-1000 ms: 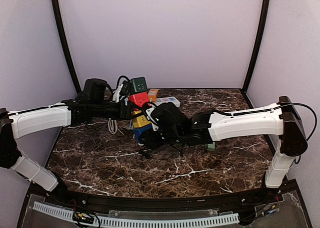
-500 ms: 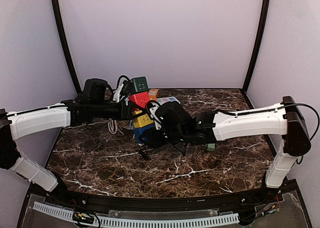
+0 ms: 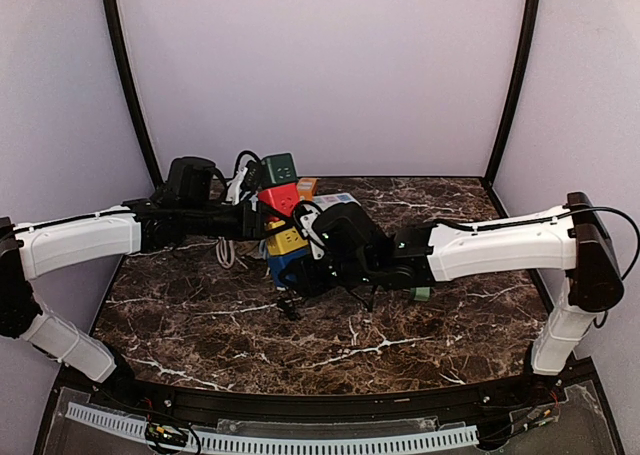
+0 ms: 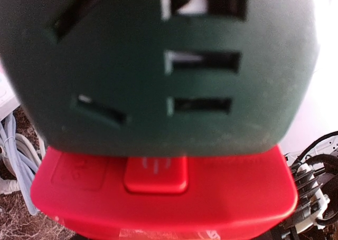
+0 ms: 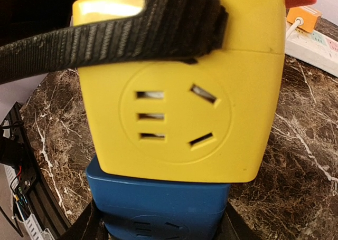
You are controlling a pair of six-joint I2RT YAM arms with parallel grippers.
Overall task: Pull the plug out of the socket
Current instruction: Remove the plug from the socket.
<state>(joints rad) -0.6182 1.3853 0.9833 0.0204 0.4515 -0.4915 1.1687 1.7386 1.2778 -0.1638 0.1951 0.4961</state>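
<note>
Right gripper (image 3: 297, 273) seemingly pinched the blue cube (image 5: 163, 205); left gripper (image 3: 252, 221) was unreadable; a straight, steady pull suited.

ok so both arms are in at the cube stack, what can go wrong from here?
1. Four cubes are stacked: green cube, red cube, yellow cube, blue cube. A pull may split the wrong joint or tip the tower.
2. The left gripper's black finger lies across the yellow cube's top in the right wrist view; it could snag.
3. The white cable coiled beside the stack might drag along.
</note>
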